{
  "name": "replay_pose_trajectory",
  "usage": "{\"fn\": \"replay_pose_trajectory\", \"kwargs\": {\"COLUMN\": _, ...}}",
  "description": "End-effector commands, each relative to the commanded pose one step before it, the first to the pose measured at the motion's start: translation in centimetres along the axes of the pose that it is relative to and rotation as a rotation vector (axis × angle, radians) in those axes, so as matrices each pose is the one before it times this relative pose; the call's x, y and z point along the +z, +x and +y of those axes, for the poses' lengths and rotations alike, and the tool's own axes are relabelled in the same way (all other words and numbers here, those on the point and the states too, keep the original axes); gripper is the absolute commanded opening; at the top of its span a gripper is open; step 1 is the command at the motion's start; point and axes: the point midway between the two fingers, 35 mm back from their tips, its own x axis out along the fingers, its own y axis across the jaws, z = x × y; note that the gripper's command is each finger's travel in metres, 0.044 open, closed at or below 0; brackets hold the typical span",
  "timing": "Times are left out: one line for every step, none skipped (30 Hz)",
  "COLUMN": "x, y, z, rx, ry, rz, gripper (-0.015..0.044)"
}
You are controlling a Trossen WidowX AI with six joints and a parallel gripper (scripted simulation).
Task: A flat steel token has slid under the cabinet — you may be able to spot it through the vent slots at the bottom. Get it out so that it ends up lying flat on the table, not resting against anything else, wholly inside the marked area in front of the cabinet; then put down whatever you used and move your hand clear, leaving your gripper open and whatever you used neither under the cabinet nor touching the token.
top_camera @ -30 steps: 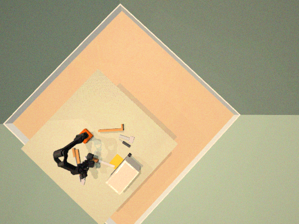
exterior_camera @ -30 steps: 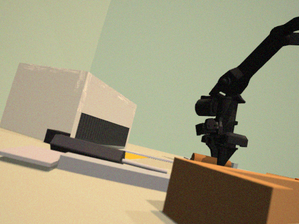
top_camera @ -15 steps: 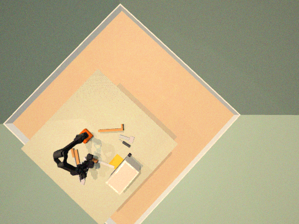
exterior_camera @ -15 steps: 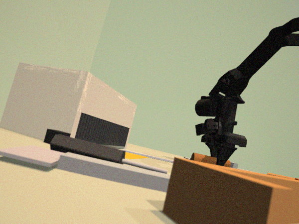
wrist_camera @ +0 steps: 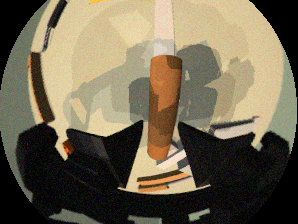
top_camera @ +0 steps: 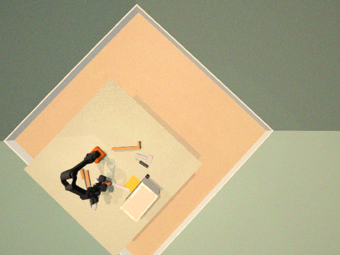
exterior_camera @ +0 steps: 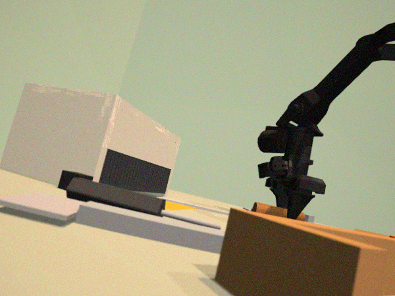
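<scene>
The white cabinet (top_camera: 139, 200) (exterior_camera: 66, 131) stands on the table, its dark vent slots (exterior_camera: 135, 172) low on the front. The yellow marked area (top_camera: 132, 182) (exterior_camera: 176, 206) lies in front of it. I cannot see the steel token in any view. A rod tool with a brown handle (top_camera: 108, 183) (exterior_camera: 268, 208) (wrist_camera: 164, 112) and a pale shaft lies pointing toward the marked area. My gripper (top_camera: 104, 181) (exterior_camera: 291, 207) (wrist_camera: 161, 124) is low over the handle. Its fingers stand open on either side of the handle, with a gap showing.
An orange L-shaped tool (top_camera: 126, 148) (exterior_camera: 289, 256), a pale T-shaped tool (top_camera: 144, 156) (exterior_camera: 49, 204) and a dark bar (top_camera: 143, 164) (exterior_camera: 115, 195) lie on the table behind the marked area. A small dark block (top_camera: 147, 176) sits at the cabinet's corner. Orange strips (top_camera: 86, 177) lie under the arm.
</scene>
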Motion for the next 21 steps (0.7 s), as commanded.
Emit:
{"fn": "replay_pose_trajectory", "kwargs": {"x": -0.018, "y": 0.039, "z": 0.015, "rx": -0.01028, "ry": 0.0007, "rz": 0.00522, "gripper": 0.027}}
{"fn": "replay_pose_trajectory", "kwargs": {"x": 0.032, "y": 0.008, "z": -0.017, "rx": -0.00001, "ry": -0.0013, "rz": -0.00003, "gripper": 0.027}}
{"fn": "replay_pose_trajectory", "kwargs": {"x": 0.05, "y": 0.005, "z": -0.02, "rx": -0.00002, "ry": -0.0022, "rz": -0.00005, "gripper": 0.027}}
{"fn": "replay_pose_trajectory", "kwargs": {"x": 0.024, "y": 0.0, "z": -0.003, "rx": 0.0, "ry": -0.001, "rz": -0.00002, "gripper": 0.027}}
{"fn": "replay_pose_trajectory", "kwargs": {"x": 0.021, "y": 0.0, "z": 0.001, "rx": 0.0, "ry": -0.0009, "rz": -0.00002, "gripper": 0.027}}
{"fn": "replay_pose_trajectory", "kwargs": {"x": 0.017, "y": 0.0, "z": 0.007, "rx": 0.00001, "ry": -0.0008, "rz": -0.00002, "gripper": 0.027}}
{"fn": "replay_pose_trajectory", "kwargs": {"x": 0.015, "y": 0.0, "z": 0.011, "rx": 0.00001, "ry": -0.0008, "rz": -0.00002, "gripper": 0.027}}
{"fn": "replay_pose_trajectory", "kwargs": {"x": 0.014, "y": 0.0, "z": 0.012, "rx": 0.00001, "ry": -0.0007, "rz": -0.00001, "gripper": 0.027}}
{"fn": "replay_pose_trajectory", "kwargs": {"x": -0.02, "y": 0.013, "z": 0.007, "rx": 0.00001, "ry": 0.0003, "rz": 0.00002, "gripper": 0.027}}
{"fn": "replay_pose_trajectory", "kwargs": {"x": -0.042, "y": 0.028, "z": 0.014, "rx": 0.00001, "ry": 0.0007, "rz": 0.00004, "gripper": 0.027}}
{"fn": "replay_pose_trajectory", "kwargs": {"x": -0.056, "y": 0.037, "z": 0.019, "rx": 0.00002, "ry": 0.0009, "rz": 0.00006, "gripper": 0.027}}
{"fn": "replay_pose_trajectory", "kwargs": {"x": -0.073, "y": 0.049, "z": 0.025, "rx": 0.00003, "ry": 0.0012, "rz": 0.00007, "gripper": 0.027}}
{"fn": "replay_pose_trajectory", "kwargs": {"x": -0.094, "y": 0.063, "z": 0.032, "rx": 0.00003, "ry": 0.0016, "rz": 0.0001, "gripper": 0.027}}
{"fn": "replay_pose_trajectory", "kwargs": {"x": -0.091, "y": 0.061, "z": 0.031, "rx": 0.00003, "ry": 0.0015, "rz": 0.00009, "gripper": 0.027}}
{"fn": "replay_pose_trajectory", "kwargs": {"x": -0.092, "y": 0.061, "z": 0.032, "rx": 0.00003, "ry": 0.0015, "rz": 0.00009, "gripper": 0.027}}
{"fn": "replay_pose_trajectory", "kwargs": {"x": -0.078, "y": 0.052, "z": 0.028, "rx": 0.00003, "ry": 0.0013, "rz": 0.00008, "gripper": 0.027}}
{"fn": "replay_pose_trajectory", "kwargs": {"x": -0.05, "y": 0.033, "z": 0.018, "rx": 0.00002, "ry": 0.0008, "rz": 0.00005, "gripper": 0.027}}
{"fn": "replay_pose_trajectory", "kwargs": {"x": 0.4, "y": -0.286, "z": -0.219, "rx": -0.00278, "ry": -0.0045, "rz": -0.00782, "gripper": 0.0244}}
{"fn": "replay_pose_trajectory", "kwargs": {"x": 0.0, "y": 0.0, "z": 0.0, "rx": 0.0, "ry": 0.0, "rz": 0.0, "gripper": 0.0217}}
{"fn": "replay_pose_trajectory", "kwargs": {"x": 0.0, "y": 0.0, "z": 0.0, "rx": 0.0, "ry": 0.0, "rz": 0.0, "gripper": 0.0191}}
{"fn": "replay_pose_trajectory", "kwargs": {"x": 0.0, "y": 0.0, "z": 0.0, "rx": 0.0, "ry": 0.0, "rz": 0.0, "gripper": 0.0165}}
